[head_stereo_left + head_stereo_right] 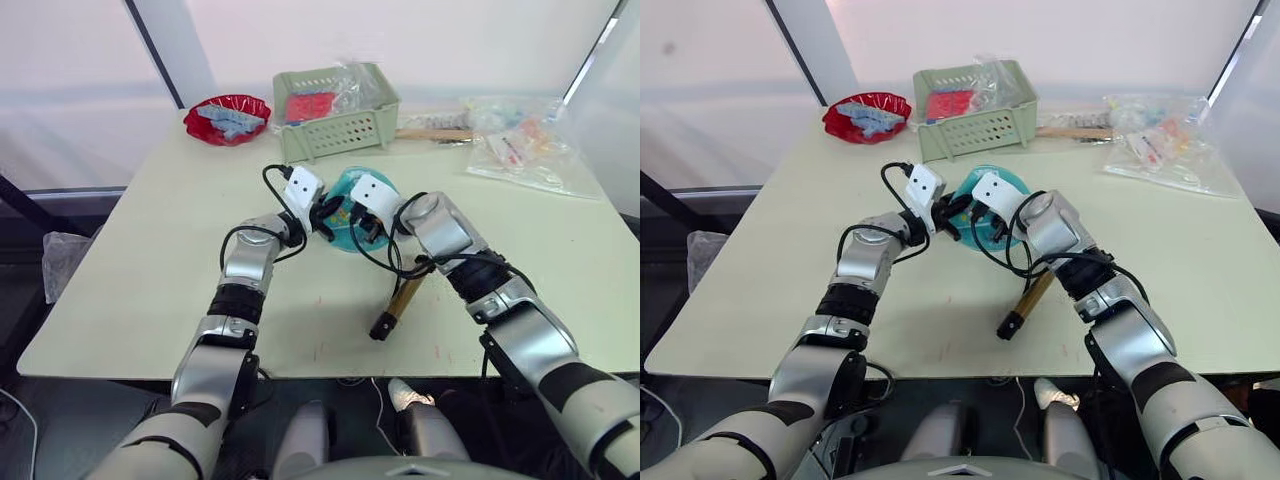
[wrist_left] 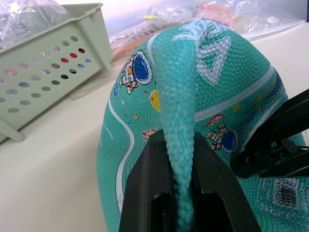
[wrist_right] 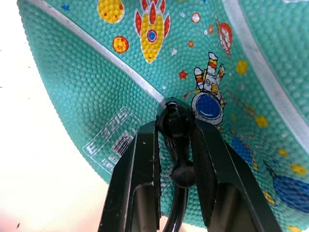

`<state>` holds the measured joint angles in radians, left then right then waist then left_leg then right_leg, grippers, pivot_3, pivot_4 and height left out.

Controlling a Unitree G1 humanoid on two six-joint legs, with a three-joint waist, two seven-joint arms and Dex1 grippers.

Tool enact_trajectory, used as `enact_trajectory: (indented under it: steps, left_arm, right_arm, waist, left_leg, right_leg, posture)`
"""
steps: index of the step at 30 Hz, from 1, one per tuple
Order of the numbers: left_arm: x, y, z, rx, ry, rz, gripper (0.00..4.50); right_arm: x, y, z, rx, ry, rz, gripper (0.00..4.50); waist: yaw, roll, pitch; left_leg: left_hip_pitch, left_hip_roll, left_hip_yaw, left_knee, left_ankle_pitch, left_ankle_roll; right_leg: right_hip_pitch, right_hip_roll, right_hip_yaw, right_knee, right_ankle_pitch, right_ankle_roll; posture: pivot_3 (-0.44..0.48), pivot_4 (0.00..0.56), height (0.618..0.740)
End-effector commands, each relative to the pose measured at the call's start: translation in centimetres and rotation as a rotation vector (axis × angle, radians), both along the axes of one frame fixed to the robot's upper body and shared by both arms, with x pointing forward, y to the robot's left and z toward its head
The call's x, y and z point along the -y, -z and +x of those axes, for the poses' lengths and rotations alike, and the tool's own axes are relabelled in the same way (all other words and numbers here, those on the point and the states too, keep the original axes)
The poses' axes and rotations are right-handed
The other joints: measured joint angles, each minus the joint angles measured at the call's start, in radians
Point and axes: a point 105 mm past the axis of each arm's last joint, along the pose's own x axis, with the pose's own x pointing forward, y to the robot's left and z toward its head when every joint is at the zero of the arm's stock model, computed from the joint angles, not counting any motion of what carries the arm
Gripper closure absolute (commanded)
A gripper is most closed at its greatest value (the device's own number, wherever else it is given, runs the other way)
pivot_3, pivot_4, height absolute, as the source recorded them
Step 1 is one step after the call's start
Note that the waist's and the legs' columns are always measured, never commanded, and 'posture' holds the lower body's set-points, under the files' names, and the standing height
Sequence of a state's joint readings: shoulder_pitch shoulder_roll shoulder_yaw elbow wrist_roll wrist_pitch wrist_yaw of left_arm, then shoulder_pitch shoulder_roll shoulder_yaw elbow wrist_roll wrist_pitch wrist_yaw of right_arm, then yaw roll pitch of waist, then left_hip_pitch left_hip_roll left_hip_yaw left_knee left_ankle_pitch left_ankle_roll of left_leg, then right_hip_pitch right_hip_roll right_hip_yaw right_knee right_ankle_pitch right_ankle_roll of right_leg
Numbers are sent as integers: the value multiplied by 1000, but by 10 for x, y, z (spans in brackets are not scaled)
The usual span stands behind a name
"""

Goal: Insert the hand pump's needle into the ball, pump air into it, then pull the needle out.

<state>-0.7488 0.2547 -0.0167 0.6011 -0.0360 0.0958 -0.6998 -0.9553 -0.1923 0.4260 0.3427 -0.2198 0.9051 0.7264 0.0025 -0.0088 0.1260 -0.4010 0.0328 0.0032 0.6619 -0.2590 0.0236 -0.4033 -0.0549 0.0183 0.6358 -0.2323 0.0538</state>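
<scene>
Ball (image 2: 193, 111): fold pinched in left gripper (image 2: 179, 159) jaws. Needle (image 3: 175, 121) fitting held in right gripper (image 3: 176, 145) jaws against ball; barcode label nearby, print unreadable. Hand pump (image 1: 398, 303) on worktop (image 1: 150, 250).

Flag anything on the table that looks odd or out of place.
The ball is limp: a fold of its skin is pinched between the left gripper fingers. The right gripper presses the hose's black fitting against the ball. The hand pump lies on the table.

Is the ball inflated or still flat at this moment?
Flat: the ball is limp enough that the left gripper pinches a fold of its skin.
</scene>
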Motion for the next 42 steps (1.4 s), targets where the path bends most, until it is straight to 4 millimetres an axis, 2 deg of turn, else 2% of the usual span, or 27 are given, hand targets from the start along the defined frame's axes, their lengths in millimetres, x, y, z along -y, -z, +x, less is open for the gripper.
enact_trajectory:
  steps: [1,4,6,7,8,13,20,23,25,34,39,42]
  left_arm:
    - [5,30,-7,-102,22,45,4500]
    - [6,31,-7,-103,25,43,4500]
    - [7,31,-7,-104,27,42,4500]
    - [7,31,-7,-104,28,42,4500]
    - [7,31,-7,-105,28,41,4500]
    - [7,31,-7,-107,31,42,4500]
    - [8,31,-7,-106,34,40,4500]
    - [8,32,-8,-105,35,42,4500]
    - [7,32,-8,-105,35,44,4500]
    - [7,32,-8,-106,39,49,4500]
    - [9,31,-7,-108,53,60,4500]
    - [9,31,-5,-110,60,69,4500]
  right_arm:
    - [17,8,-13,-79,36,-16,4097]
    - [19,4,-16,-66,35,-14,4097]
    - [23,0,-15,-49,48,-9,3084]
    - [26,-2,-16,-42,52,-6,2793]
    - [28,-4,-16,-39,54,-4,2295]
    - [38,-15,-19,18,48,10,72]
    - [39,-40,-28,110,-4,109,72]
    - [47,-57,-36,183,-10,233,72]
    - [53,-62,-41,201,-7,290,72]
    - [79,-60,-77,245,-53,432,72]
    - [102,-55,-96,274,-9,477,72]
    - [122,-63,-105,366,61,524,72]
  waist:
    - [13,2,1]
    - [17,2,2]
    - [18,4,2]
    - [18,4,2]
    - [17,5,3]
    - [12,6,4]
    - [12,7,7]
    - [13,7,7]
    - [13,7,7]
    - [11,6,8]
    - [12,5,9]
    - [11,5,9]
  left_leg:
    - [-1,-2,-2,-1,0,0]
    - [-5,-6,-5,-6,0,0]
    - [-9,-8,-7,-8,0,0]
    - [-13,-9,-8,-8,1,0]
    - [-14,-10,-9,-8,1,-1]
    - [-14,-12,-11,-8,1,-1]
    - [-14,-12,-13,-8,3,-3]
    - [-14,-12,-13,-8,3,-3]
    - [-14,-12,-13,-8,3,-3]
    - [-13,-12,-14,-8,3,-3]
    - [-13,-12,-14,-8,3,-3]
    - [-13,-12,-14,-7,3,-3]
  right_leg:
    - [-1,-1,-1,0,-1,1]
    - [-1,-4,-6,-4,0,5]
    - [-2,-7,-12,-8,0,6]
    - [-3,-8,-14,-10,0,7]
    - [-4,-9,-15,-10,0,7]
    - [-3,-11,-17,-9,-1,9]
    - [-3,-10,-18,-8,-1,9]
    - [-2,-10,-18,-8,-1,9]
    - [-2,-10,-19,-9,-2,9]
    - [-1,-10,-19,-9,-2,10]
    - [0,-10,-19,-9,-2,10]
    - [0,-10,-19,-9,-2,10]
  posture:
    - [0,150,736]
    - [0,150,736]
    - [0,150,736]
    - [0,150,736]
    - [0,150,736]
    - [0,150,736]
    - [0,150,736]
    - [0,150,736]
    - [0,150,736]
    - [0,150,736]
    - [0,150,736]
    - [0,150,736]
